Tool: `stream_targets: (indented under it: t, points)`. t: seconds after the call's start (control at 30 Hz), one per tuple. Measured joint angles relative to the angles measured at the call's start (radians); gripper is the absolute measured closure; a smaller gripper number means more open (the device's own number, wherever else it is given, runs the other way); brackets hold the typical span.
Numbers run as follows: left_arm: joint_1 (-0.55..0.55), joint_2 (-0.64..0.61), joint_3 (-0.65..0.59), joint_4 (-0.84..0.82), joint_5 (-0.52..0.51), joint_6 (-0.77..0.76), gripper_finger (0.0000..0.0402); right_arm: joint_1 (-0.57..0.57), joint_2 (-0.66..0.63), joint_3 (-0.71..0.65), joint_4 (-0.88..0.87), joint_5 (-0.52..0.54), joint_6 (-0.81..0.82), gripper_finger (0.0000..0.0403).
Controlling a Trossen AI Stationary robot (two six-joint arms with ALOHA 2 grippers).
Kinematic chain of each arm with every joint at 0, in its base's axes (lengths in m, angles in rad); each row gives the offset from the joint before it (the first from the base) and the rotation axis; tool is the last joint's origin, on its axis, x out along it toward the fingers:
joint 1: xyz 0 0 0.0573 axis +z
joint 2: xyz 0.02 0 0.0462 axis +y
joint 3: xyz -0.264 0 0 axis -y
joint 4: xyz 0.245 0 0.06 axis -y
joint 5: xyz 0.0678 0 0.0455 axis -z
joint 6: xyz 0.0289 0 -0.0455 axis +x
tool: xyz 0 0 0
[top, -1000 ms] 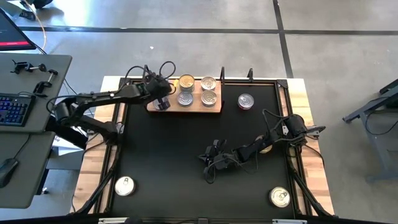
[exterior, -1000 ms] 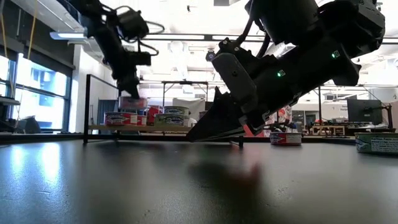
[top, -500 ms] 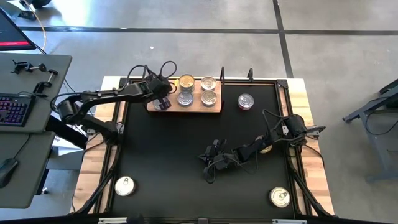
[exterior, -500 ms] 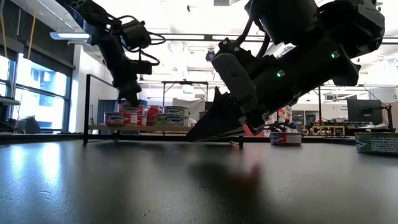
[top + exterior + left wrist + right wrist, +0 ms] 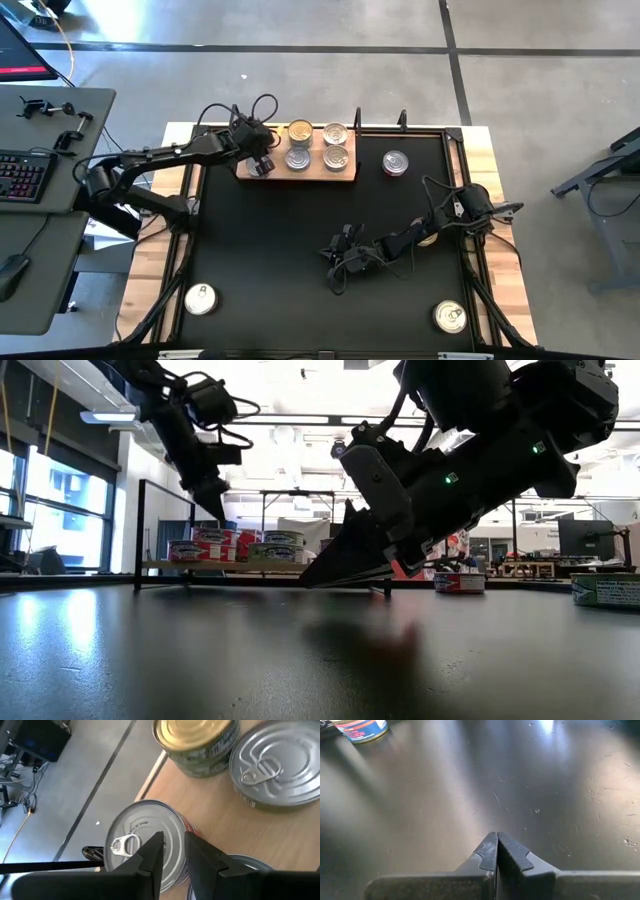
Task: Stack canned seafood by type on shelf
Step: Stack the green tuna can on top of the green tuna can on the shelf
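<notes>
Bright overhead light; glare on black mat [image 5: 545,765].

No can label [image 5: 285,540] legible (print too small).

A: Where is there room to pass on the black mat [image 5: 290,230]?

B: The left and middle are bare; only 1 tin [image 5: 200,298] sits near-left. The right arm [image 5: 400,243] lies low across the centre-right.

A: And the wooden shelf [image 5: 345,174]?

B: At least 6 tins crowd it, with the left gripper [image 5: 262,160] just above its left end. Its right end is taken.
</notes>
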Motion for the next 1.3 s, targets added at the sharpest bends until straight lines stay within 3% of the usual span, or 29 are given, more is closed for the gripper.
stream_targets:
  t: [0.13,0.27,0.37,0.47,0.67,0.93,1.03,1.3]
  points:
    - [-0.031,-0.069,0.0,-0.024,0.03,-0.045,0.0321,0.0,0.0,0.0,0.0,0.001,-0.001,0.0403]
    - [-0.099,-0.158,0.001,-0.059,0.194,-0.112,0.0323,0.009,-0.001,0.0,0.007,0.035,-0.038,0.0403]
    - [-0.186,-0.212,-0.002,-0.058,0.33,-0.176,0.0329,0.022,-0.008,0.0,0.004,0.043,-0.063,0.0403]
    - [-0.313,-0.248,-0.023,-0.05,0.364,-0.218,0.0338,0.039,-0.045,0.0,-0.006,0.043,-0.094,0.0403]
    - [-0.605,-0.259,-0.14,0.167,0.331,-0.304,0.0356,0.087,-0.174,0.0,-0.062,0.064,-0.233,0.0403]
    - [-0.963,-0.113,-0.371,0.878,0.133,-0.3,0.0375,0.135,-0.243,0.0,0.045,0.319,-0.478,0.0403]
    - [-1.029,-0.035,-0.394,1.038,0.028,-0.257,0.038,0.128,-0.243,0.0,0.05,0.32,-0.476,0.0403]
    - [-1.039,0.028,-0.349,1.048,0.001,-0.166,0.0381,0.062,-0.243,0.0,0.067,0.237,-0.419,0.0389]
